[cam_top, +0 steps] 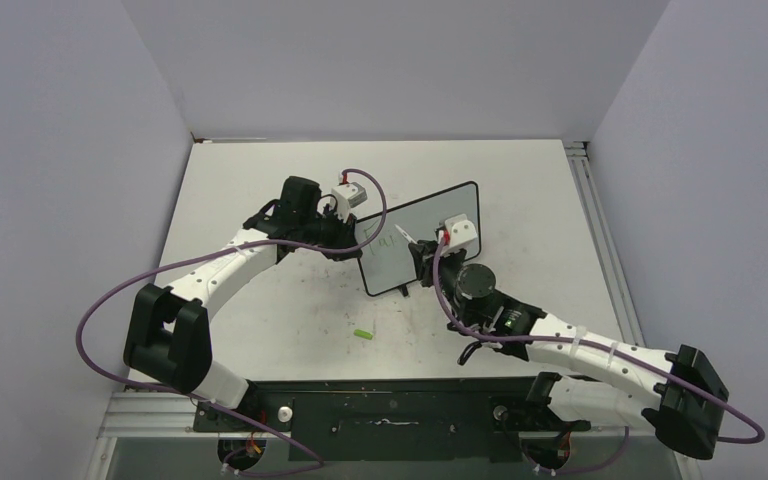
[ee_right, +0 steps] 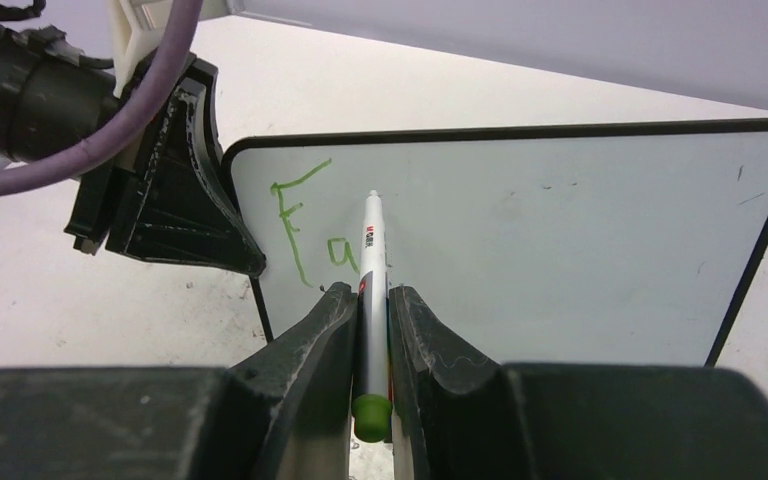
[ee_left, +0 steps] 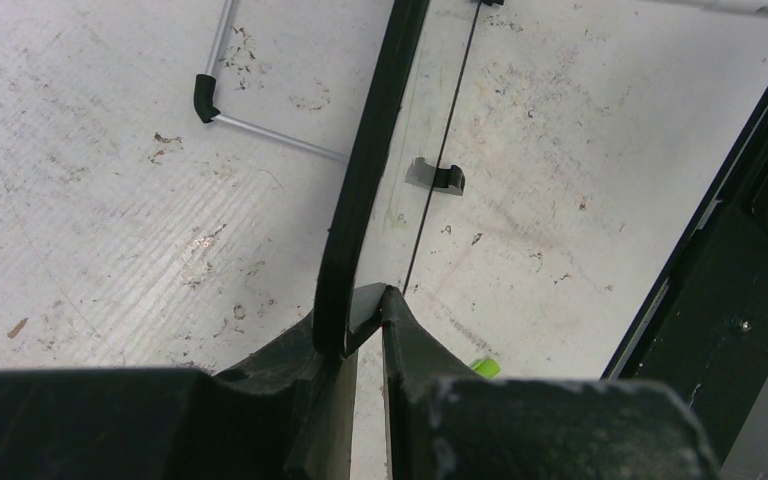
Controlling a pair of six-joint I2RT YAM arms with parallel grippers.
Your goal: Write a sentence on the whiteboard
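Note:
The whiteboard point(cam_top: 430, 225) stands upright on the table, tilted slightly back. My left gripper point(ee_left: 365, 300) is shut on its black frame point(ee_left: 372, 150) at the left edge; from the top view that gripper point(cam_top: 358, 247) sits at the board's left side. My right gripper point(ee_right: 370, 292) is shut on a white marker point(ee_right: 372, 235) with a green end, its tip pointing at the board point(ee_right: 560, 240). Of the sentence point(ee_right: 302, 225), only green letters reading about "Fa" show, just left of the marker tip. In the top view my right gripper point(cam_top: 423, 256) is in front of the board's face.
A small green marker cap point(cam_top: 363, 333) lies on the scuffed white tabletop in front of the board, also visible as the cap point(ee_left: 484, 367) near my left fingers. The board's wire stand point(ee_left: 260, 130) and a black foot point(ee_left: 438, 178) rest on the table. Walls enclose three sides.

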